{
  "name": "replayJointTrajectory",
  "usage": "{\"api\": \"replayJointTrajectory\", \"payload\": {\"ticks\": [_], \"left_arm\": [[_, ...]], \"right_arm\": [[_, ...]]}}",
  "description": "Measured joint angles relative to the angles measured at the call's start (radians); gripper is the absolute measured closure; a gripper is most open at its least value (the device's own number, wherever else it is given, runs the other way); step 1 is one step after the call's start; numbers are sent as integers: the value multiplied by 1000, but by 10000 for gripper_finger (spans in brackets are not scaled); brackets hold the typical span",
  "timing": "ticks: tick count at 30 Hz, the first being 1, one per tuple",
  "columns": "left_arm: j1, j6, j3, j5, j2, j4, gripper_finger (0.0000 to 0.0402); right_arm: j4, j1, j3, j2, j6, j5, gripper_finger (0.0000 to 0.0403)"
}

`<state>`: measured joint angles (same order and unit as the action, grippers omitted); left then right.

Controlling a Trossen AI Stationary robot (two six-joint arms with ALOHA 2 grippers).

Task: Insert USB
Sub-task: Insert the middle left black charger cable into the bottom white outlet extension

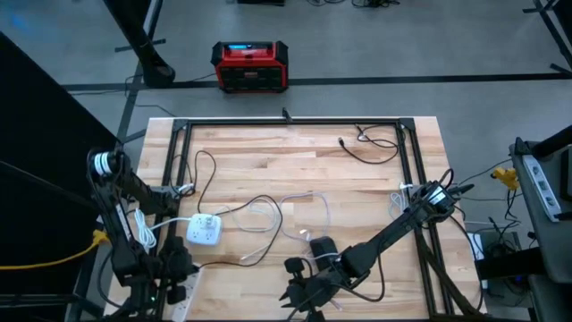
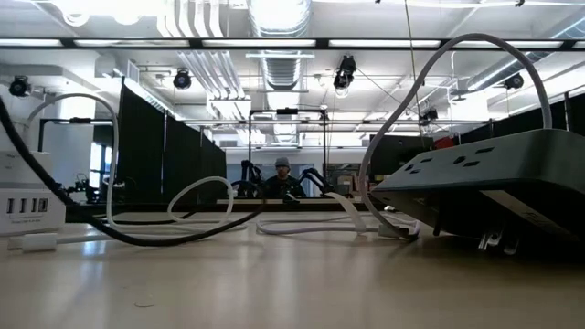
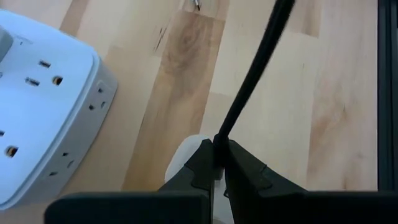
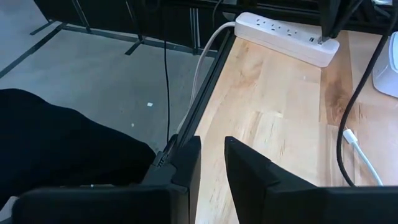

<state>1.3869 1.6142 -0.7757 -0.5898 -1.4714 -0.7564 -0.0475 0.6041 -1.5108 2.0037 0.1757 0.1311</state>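
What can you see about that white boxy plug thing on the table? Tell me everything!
The white power cube looks like smooth plastic, squarish with rounded corners. It lies flat on the wooden table, on the left arm's side. Its top and sides carry wall-plug sockets, and the low view shows a row of small USB slots on one face. Cords curl close around it. The left gripper is just beside it, not touching, pinching a black cable.

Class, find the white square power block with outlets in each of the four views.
High view: white power block, lower left of the table.
Low view: far left edge.
Left wrist view: left side.
Right wrist view: right edge, cropped.
Shared landmark: the light wooden tabletop beneath it.
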Motion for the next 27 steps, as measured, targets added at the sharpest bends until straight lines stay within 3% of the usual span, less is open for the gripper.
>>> {"api": "replayJointTrajectory", "payload": {"ticks": [8, 17, 22, 27], "left_arm": [[0, 0, 1, -72, -2, 9, 392], [0, -8, 4, -145, -2, 16, 392], [0, -8, 5, -143, -2, 21, 392], [0, -5, 6, -39, -2, 23, 392]], "right_arm": [[0, 0, 0, 0, -1, 0, 354], [0, 0, 0, 0, 0, 0, 339], [0, 0, 0, 0, 0, 0, 334], [0, 0, 0, 1, 0, 0, 339]]}}
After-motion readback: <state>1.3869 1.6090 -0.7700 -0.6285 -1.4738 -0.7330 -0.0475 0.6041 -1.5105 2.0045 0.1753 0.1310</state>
